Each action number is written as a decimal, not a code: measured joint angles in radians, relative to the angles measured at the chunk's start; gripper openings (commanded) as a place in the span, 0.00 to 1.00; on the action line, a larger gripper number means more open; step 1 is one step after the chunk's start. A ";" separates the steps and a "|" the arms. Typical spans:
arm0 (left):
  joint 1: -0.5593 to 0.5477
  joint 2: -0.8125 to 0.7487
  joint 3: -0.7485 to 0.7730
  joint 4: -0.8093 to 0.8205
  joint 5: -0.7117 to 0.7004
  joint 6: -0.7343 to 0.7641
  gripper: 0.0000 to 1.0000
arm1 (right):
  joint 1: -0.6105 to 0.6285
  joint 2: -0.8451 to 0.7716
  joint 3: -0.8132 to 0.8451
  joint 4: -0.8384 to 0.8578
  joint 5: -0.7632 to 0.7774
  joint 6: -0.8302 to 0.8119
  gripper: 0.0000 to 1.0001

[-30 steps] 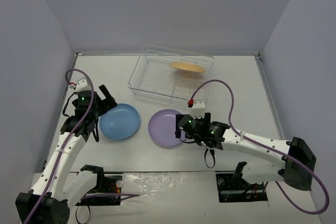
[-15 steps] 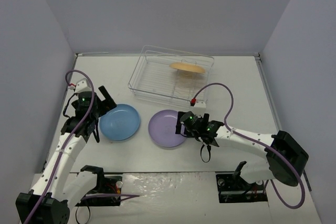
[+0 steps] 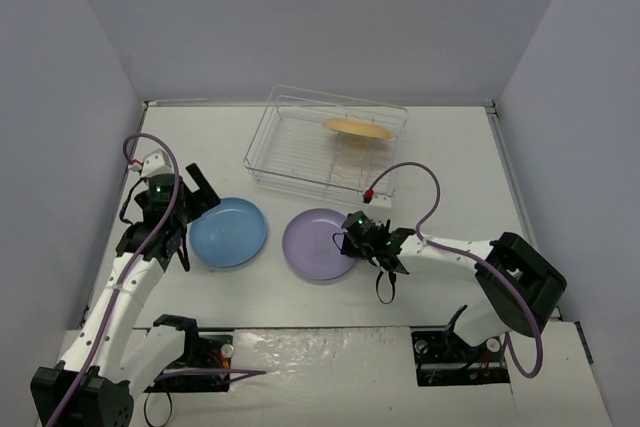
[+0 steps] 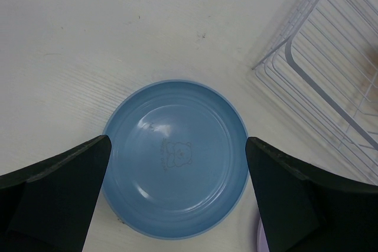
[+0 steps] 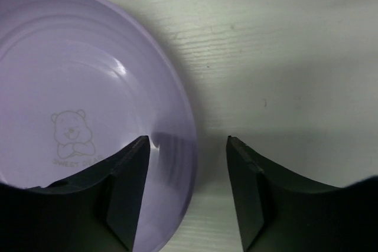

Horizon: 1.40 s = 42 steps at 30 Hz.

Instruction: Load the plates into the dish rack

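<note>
Silvery wire forms the dish rack [image 3: 300, 152] at the far middle of the white table [image 3: 450, 157] in the top view. The yellow-orange plate [image 3: 355, 128] stands on edge among the dividers at the rack's right side. Nearer the arms, the light blue plate [image 3: 228, 232] and the lavender plate [image 3: 316, 244] lie flat on the table side by side, close but apart. The left gripper [image 3: 200, 193] hangs at the blue plate's far-left edge. The right gripper [image 3: 352, 243] is low at the lavender plate's right rim.

The left wrist view looks down on the blue plate [image 4: 177, 157], which has a small bear drawn at its centre. The left gripper [image 4: 177, 141] has its jaws spread wide, one dark finger [image 4: 53, 199] on either side of the plate, and holds nothing. A corner of the rack [image 4: 319, 69] shows at the upper right.

In the right wrist view, the lavender plate [image 5: 77, 116] fills the left side and also bears a bear drawing. The right gripper [image 5: 188, 140] straddles its rim at a middling gap, with one finger [image 5: 130, 187] over the plate's inside and the other over bare table. A gap shows between rim and outer finger, so it is not clamped.
</note>
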 measured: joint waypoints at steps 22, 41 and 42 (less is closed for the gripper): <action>0.000 -0.047 -0.016 -0.002 -0.003 0.000 0.97 | 0.110 -0.085 0.057 -0.126 0.150 0.026 0.00; 0.003 -0.057 -0.016 0.000 -0.005 0.000 0.97 | 0.297 -0.209 0.490 0.088 0.532 -1.083 0.00; 0.004 -0.057 -0.016 0.000 -0.008 0.000 0.97 | 0.295 -0.181 0.512 0.164 0.550 -1.206 0.00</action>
